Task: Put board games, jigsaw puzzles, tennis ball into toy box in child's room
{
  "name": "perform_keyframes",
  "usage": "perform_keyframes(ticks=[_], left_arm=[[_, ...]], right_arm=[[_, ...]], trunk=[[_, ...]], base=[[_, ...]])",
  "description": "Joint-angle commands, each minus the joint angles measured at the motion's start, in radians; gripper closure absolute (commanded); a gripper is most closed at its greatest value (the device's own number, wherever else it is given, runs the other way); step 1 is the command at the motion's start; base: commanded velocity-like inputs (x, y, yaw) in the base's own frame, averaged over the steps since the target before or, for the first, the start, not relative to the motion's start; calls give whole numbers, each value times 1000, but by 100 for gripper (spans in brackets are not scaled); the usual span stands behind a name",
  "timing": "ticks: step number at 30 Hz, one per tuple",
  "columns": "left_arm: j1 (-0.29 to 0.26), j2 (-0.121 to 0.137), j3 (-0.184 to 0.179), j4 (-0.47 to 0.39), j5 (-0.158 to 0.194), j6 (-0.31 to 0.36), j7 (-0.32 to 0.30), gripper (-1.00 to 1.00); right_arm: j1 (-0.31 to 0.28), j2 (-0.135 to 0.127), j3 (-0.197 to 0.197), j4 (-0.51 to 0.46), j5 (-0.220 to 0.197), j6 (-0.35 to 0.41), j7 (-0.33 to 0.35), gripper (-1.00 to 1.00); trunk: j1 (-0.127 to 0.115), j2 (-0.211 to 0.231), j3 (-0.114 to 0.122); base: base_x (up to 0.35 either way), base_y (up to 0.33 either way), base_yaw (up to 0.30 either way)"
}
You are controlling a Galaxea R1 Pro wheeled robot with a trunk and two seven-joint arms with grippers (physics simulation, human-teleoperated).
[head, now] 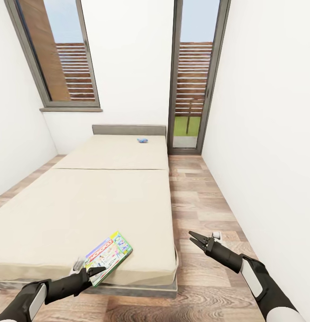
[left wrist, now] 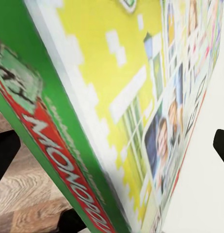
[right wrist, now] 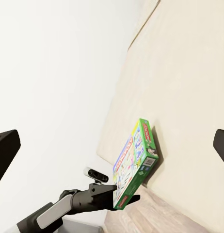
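A wide cream bed (head: 83,201) on a wood-plank floor (head: 204,210). A Monopoly box (head: 108,256) lies at its 6 o'clock edge; a small blue object (head: 142,140) lies near its 12 o'clock end.

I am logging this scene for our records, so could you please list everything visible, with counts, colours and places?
Monopoly board game: one, green, red and yellow, near edge of the bed, tilted up.
Small blue object: one, far end of bed; too small to identify.
Bed: one, cream, room centre.
Windows: two, grey frames, far wall.
Floor: wood planks.
Left gripper: black, at the game's near edge.
Right gripper: black, open, over floor.
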Motion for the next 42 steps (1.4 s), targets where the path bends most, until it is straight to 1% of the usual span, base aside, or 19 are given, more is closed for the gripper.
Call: perform_keyframes(ticks=[1, 9, 10, 19, 35, 36, 37, 39, 40, 42], left_arm=[[-1, 0, 2, 0, 3, 6, -1, -100], [-1, 0, 3, 0, 4, 3, -3, -100], [-1, 0, 3, 0, 4, 2, -4, 100], [-1, 0, 4, 0, 6, 3, -11, 100], [-1, 1, 3, -1, 10, 9, -16, 100], [-5, 28, 1, -33, 8, 79, -118, 100], [-6, 35, 0, -47, 7, 102, -134, 100], [-8, 41, -1, -71, 5, 127, -149, 100], [-8, 43, -2, -80, 5, 134, -153, 100], [-10, 46, -4, -111, 4, 153, -161, 100]], right_arm=[[0, 0, 0, 0, -5, 7, 0, -100], [0, 0, 0, 0, -5, 7, 0, -100], [0, 0, 0, 0, -5, 7, 0, -100], [0, -1, 0, 0, -5, 7, 0, -100], [0, -2, 0, 2, -5, 7, 0, -100], [0, -4, 1, -22, -4, 10, -5, -100], [1, -5, 2, -45, -4, 14, -4, -100], [5, -5, 5, -92, -3, 19, -3, -100], [14, -5, 8, -126, 0, 26, -3, -100], [25, -4, 12, -162, 3, 38, -3, -100]], trunk=[[0, 0, -1], [0, 0, -1], [0, 0, -1], [0, 0, -1], [-61, 112, 49], [-65, 119, 52], [-69, 126, 56], [-77, 140, 62], [-81, 147, 65], [-88, 161, 71]], base=[[3, -2, 0], [1, 0, 0], [0, 0, 0], [0, 0, 0], [0, 0, 0], [0, 0, 0], [0, 0, 0], [0, 0, 0], [0, 0, 0], [0, 0, 0]])
